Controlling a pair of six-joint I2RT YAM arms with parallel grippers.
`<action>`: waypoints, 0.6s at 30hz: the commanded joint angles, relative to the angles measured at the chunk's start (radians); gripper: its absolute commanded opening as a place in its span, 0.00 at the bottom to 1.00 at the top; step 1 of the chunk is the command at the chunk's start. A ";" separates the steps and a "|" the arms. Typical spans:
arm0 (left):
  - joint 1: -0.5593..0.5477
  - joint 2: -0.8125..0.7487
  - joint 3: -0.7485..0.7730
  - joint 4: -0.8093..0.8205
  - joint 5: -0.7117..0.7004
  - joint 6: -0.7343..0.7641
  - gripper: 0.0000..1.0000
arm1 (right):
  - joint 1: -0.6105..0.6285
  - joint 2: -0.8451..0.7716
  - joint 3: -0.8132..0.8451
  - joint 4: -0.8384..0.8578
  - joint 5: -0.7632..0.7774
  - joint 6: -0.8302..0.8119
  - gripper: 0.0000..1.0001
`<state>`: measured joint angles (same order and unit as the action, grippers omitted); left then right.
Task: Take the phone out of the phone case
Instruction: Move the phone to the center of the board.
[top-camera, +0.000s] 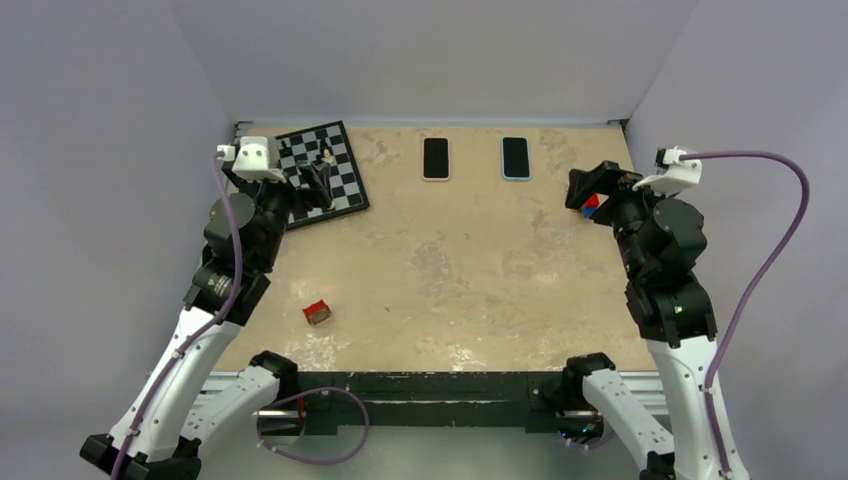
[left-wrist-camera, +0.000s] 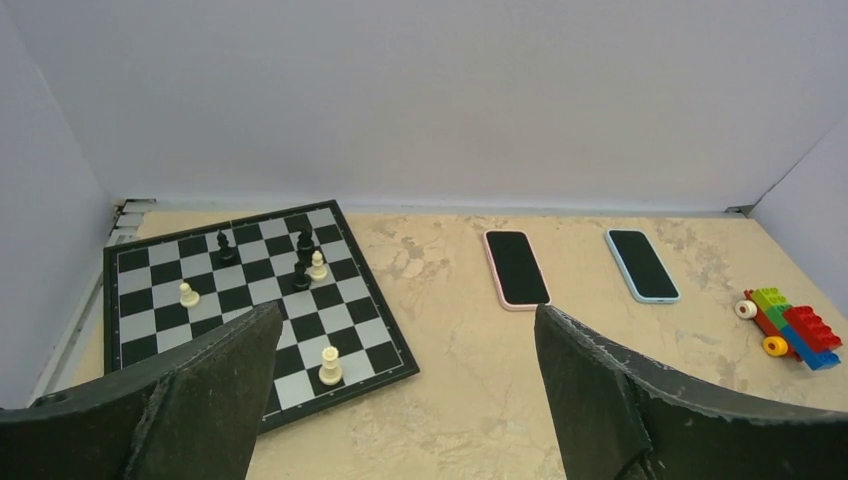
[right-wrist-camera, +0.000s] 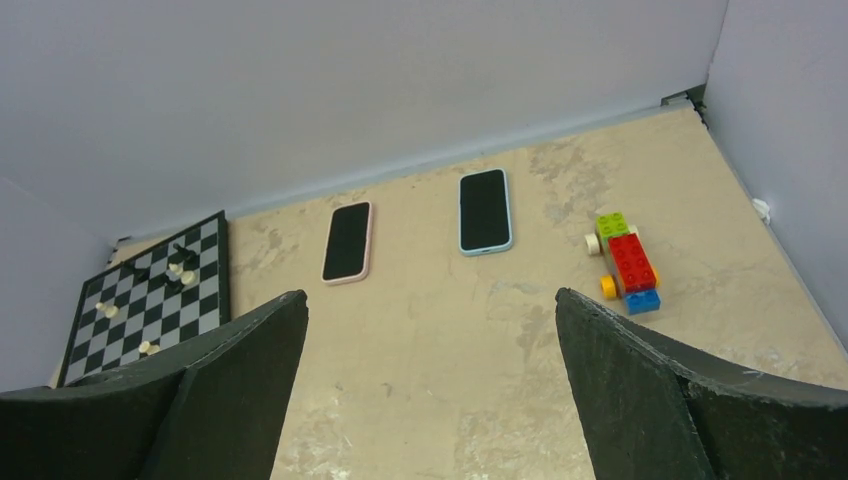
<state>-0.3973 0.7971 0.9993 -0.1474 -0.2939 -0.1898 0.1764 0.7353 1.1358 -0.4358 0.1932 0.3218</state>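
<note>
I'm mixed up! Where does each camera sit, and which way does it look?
Top camera: above, behind the arms, looking down on the table; both arms show.
Left wrist camera: on the left arm, facing the back wall over the chessboard; open left fingers show.
Right wrist camera: on the right arm, facing the back wall; open right fingers show.
Shared: both wrist views show the pink-cased phone and blue-cased phone.

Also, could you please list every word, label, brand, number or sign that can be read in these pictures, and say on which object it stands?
No text can be read in any view.
Pink-cased phone: screen dark, no text showing.
Blue-cased phone: screen dark, no brand showing.
Chessboard: any marks on its border are too small to read.
Toy brick car: no lettering visible.
</note>
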 joint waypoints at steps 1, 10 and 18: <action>0.005 0.008 0.000 0.019 0.032 -0.005 1.00 | 0.004 0.036 -0.021 0.028 -0.017 0.025 0.98; 0.003 0.025 0.008 0.006 0.064 -0.030 1.00 | 0.004 0.184 -0.068 0.138 -0.161 0.116 0.98; 0.001 0.055 0.013 -0.004 0.102 -0.058 1.00 | 0.004 0.486 -0.070 0.337 -0.164 0.202 0.98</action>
<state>-0.3973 0.8406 0.9993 -0.1574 -0.2291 -0.2222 0.1768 1.1042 1.0405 -0.2470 0.0349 0.4587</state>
